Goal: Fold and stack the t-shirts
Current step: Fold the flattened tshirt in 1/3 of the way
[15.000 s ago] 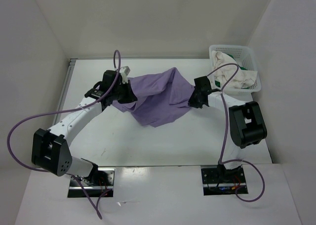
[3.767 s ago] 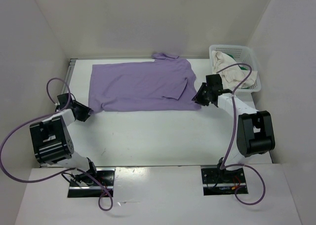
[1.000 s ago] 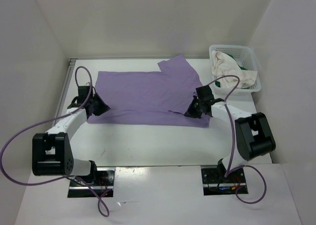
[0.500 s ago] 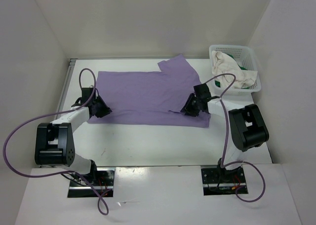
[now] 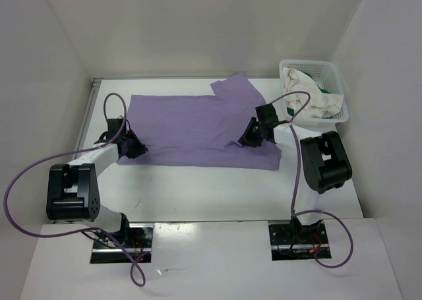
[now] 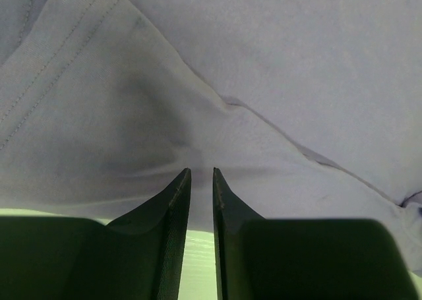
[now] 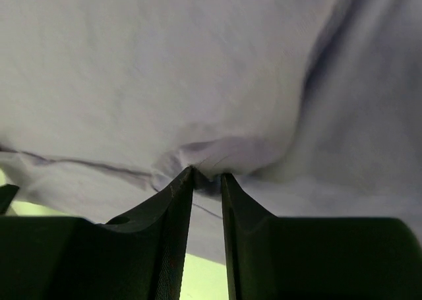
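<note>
Our right fingers [image 7: 185,181] pinch a pucker of the lavender t-shirt [image 5: 191,125]. Our left fingers [image 6: 180,182] sit nearly closed at its hem, grip unclear. We should confirm both holds, then lift evenly.

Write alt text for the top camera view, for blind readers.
A purple t-shirt lies spread on a white table, the left tool at its left edge, the right tool on its right part. A basket of clothes stands far right.

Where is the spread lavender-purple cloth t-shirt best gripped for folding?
Probably at its outer edges: the lavender-purple cloth t-shirt lies flat, so only hems give fingers a lip. Come low from the left side at the left hem, where the left gripper sits.
</note>
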You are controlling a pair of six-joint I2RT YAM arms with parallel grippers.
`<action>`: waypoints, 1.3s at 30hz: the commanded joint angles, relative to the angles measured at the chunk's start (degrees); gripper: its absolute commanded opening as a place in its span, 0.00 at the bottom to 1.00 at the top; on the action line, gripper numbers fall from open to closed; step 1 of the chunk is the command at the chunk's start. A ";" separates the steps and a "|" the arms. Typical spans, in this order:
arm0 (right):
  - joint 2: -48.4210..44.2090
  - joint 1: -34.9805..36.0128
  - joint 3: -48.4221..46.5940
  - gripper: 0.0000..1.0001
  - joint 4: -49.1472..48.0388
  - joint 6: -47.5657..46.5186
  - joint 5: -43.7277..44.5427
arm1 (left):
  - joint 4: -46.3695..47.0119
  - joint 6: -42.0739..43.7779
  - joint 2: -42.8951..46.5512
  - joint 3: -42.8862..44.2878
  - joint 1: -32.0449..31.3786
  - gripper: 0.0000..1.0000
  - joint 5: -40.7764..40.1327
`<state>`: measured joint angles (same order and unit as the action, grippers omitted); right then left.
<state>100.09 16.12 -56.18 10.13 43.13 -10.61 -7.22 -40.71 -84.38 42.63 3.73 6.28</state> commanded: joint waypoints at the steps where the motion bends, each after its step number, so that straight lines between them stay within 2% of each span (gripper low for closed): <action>1: 3.34 -0.12 -7.42 0.29 -2.57 0.28 -1.69 | 1.43 0.10 0.18 -0.53 0.49 0.27 0.22; 5: 9.41 -0.12 -15.52 0.29 -1.88 1.42 -3.80 | 0.90 0.10 1.23 0.52 0.49 0.27 0.75; 9: 11.62 -0.12 -22.03 0.41 1.90 -0.06 -3.80 | -0.42 0.10 2.28 1.93 0.49 0.28 0.75; 12: 8.37 0.40 -22.57 0.46 2.44 -1.90 -3.19 | -0.42 0.10 2.82 3.15 0.49 0.28 0.75; 15: 2.76 0.40 -17.42 0.47 3.76 -3.14 -1.87 | -1.04 0.63 3.34 3.77 0.49 0.28 1.36; 18: -2.96 1.62 -8.90 0.24 2.35 -3.14 -2.48 | -2.09 1.15 4.49 4.39 -1.35 0.23 1.89; 19: -3.76 2.42 -7.20 0.12 1.83 -3.14 -2.48 | -2.09 1.16 4.49 4.39 -3.35 0.22 1.89; 21: -4.90 5.92 -3.86 0.06 1.82 -3.14 -1.17 | -2.09 0.03 4.49 3.78 -5.56 0.20 1.89; 27: 0.96 13.14 -7.35 0.02 2.53 -3.76 0.67 | -0.07 -1.83 1.34 2.90 -13.48 0.15 2.51; 36: 5.29 15.87 -7.28 0.02 2.53 -3.23 3.92 | 1.16 -1.22 -6.23 1.84 -14.19 0.15 3.12; 39: 5.81 16.49 -5.26 0.02 2.53 -2.70 4.46 | 1.68 -1.92 -8.96 -0.44 -12.35 0.15 6.89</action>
<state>105.47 31.55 -62.22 12.75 40.60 -8.47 -6.83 -42.26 -91.24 44.18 -10.04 10.04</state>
